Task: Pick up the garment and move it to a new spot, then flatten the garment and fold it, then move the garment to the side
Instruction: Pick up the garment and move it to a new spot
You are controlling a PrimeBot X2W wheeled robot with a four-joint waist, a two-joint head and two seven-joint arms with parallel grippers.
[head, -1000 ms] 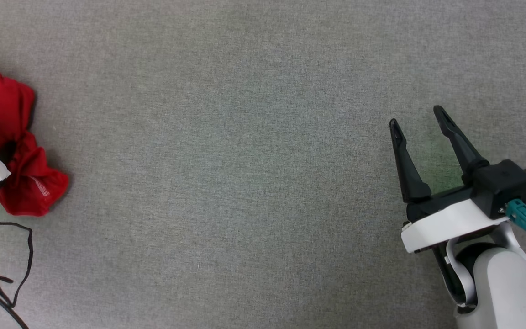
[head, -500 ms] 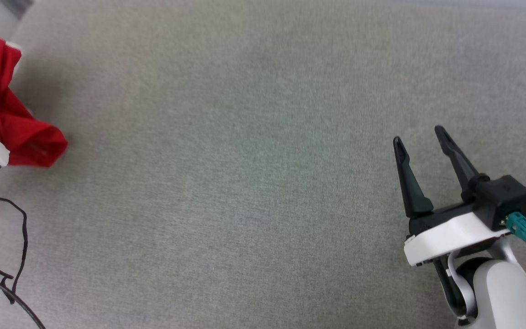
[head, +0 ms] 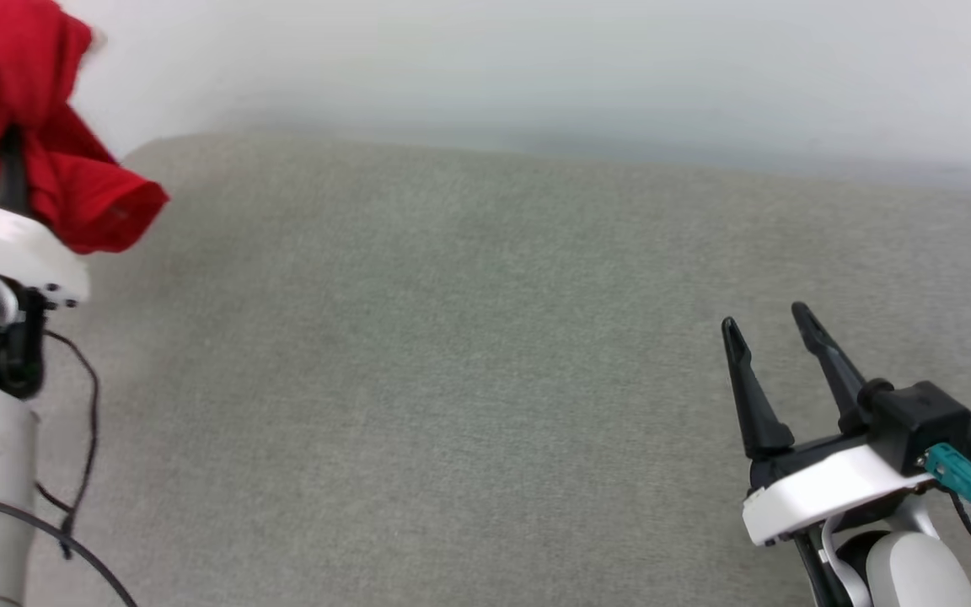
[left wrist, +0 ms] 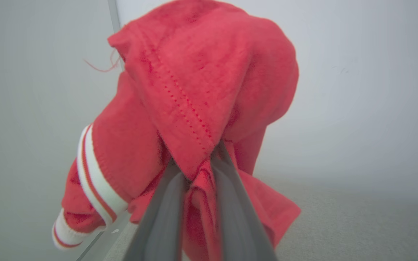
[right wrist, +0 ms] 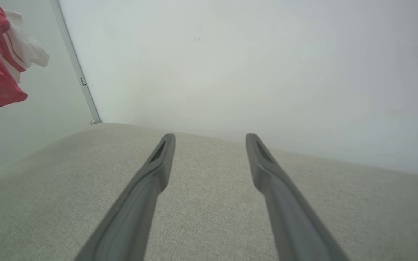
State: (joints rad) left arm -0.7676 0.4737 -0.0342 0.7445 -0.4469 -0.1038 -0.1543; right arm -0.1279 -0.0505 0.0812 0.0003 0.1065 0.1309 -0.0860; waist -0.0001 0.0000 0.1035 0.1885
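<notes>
Garment (left wrist: 201,83) clamped in left gripper (left wrist: 198,163), striped trim (left wrist: 93,170)

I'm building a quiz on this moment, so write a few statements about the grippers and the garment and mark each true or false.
1. The left gripper is shut on the garment. True.
2. The right gripper holds a sleeve. False: its jaws stand open and empty.
3. The garment lies flat on the grey surface. False: it hangs bunched from the left gripper.
4. Red-and-white striped trim shows on the garment. True.
</notes>
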